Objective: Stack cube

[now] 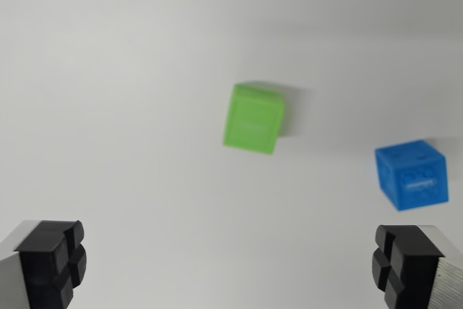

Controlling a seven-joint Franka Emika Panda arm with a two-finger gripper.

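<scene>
A green cube (253,119) rests on the white surface a little above the picture's centre, slightly turned. A blue cube (411,174) sits apart from it toward the wrist view's right, just above the right fingertip. My gripper (230,265) is open, with its black-padded fingers (52,260) at the bottom corners and nothing between them. Both cubes lie beyond the fingertips, untouched. The picture is a little blurred.
The white tabletop (130,106) fills the whole view, with no other objects in sight.
</scene>
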